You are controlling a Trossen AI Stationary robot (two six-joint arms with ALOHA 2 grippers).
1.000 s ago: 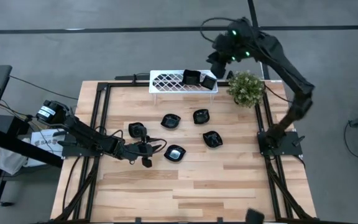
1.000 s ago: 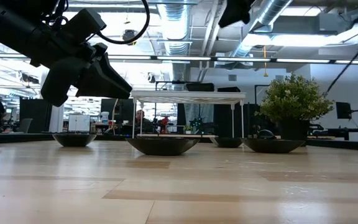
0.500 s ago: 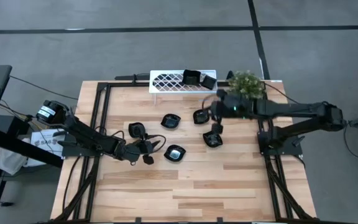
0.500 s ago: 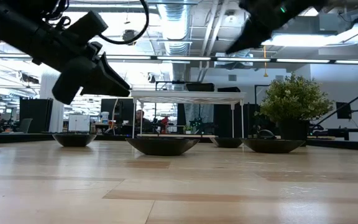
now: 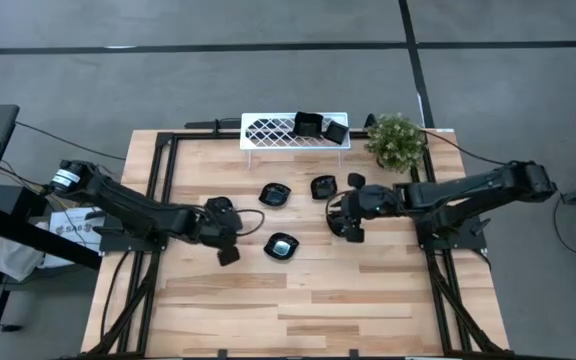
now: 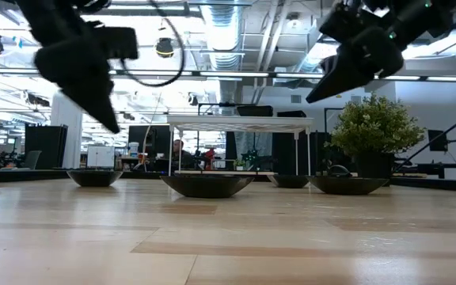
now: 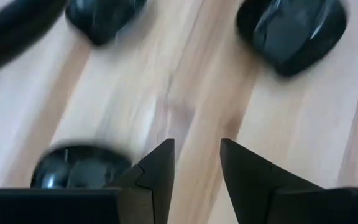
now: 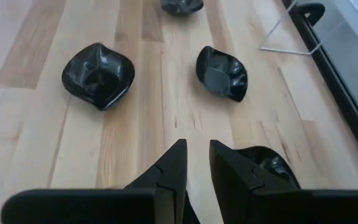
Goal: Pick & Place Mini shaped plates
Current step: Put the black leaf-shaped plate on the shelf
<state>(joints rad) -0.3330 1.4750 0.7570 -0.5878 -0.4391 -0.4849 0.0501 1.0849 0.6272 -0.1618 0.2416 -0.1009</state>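
Now right gripper [image 5: 340, 210] hovers over plate [image 5: 346, 226], fingers [image 8: 232, 171] narrowly parted, empty; plate sits just off to one finger's side, not between. Left gripper [image 5: 220, 225] spread, empty, above another plate [image 5: 219, 208]. Two plates on rack [image 5: 278, 130].

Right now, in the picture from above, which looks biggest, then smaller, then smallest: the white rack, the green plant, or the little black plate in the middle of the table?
From largest to smallest in the high view:
1. white rack
2. green plant
3. little black plate

All three sit at about table level, so the order looks safe.
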